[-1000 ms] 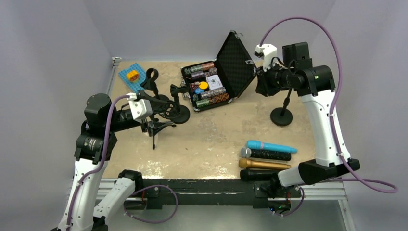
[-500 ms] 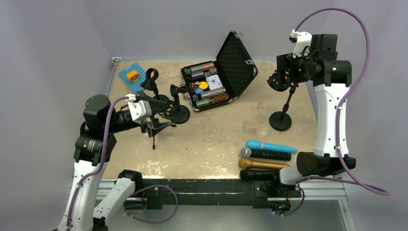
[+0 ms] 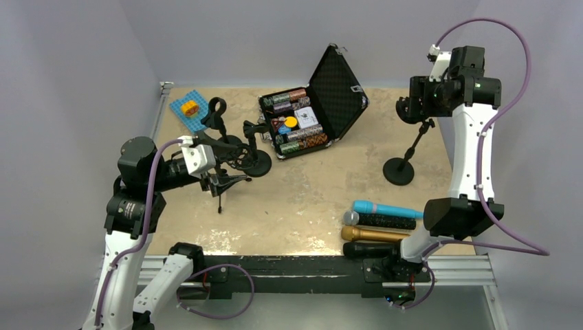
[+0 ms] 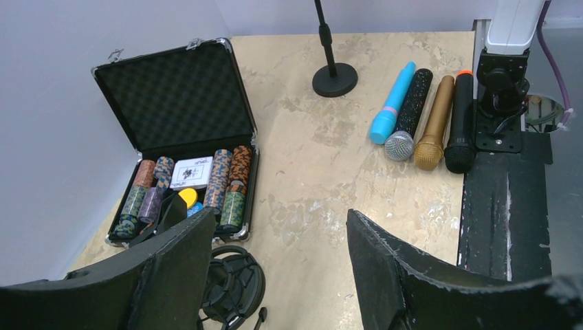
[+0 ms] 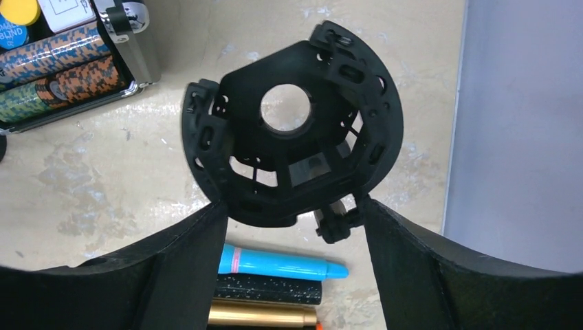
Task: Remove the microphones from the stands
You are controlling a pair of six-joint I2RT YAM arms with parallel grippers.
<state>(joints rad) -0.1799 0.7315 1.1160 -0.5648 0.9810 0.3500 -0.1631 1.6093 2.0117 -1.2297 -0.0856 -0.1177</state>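
The black stand rises from its round base at the right. Its ring-shaped holder is empty; I see the table through its hole. My right gripper hangs high over it, open, with a fingertip on each side of the holder's lower rim; I cannot tell whether they touch it. Several microphones lie side by side on the table, among them a blue one, a speckled black one and a gold one. My left gripper is open and empty at the left.
An open black case of poker chips stands at the back middle. A second stand with a shock mount sits just right of my left gripper. A blue plate with a yellow brick lies back left.
My right arm has sunk a little and swung right, its jaws going from shut to open. The stand's top has swung right with it. The left arm is still.
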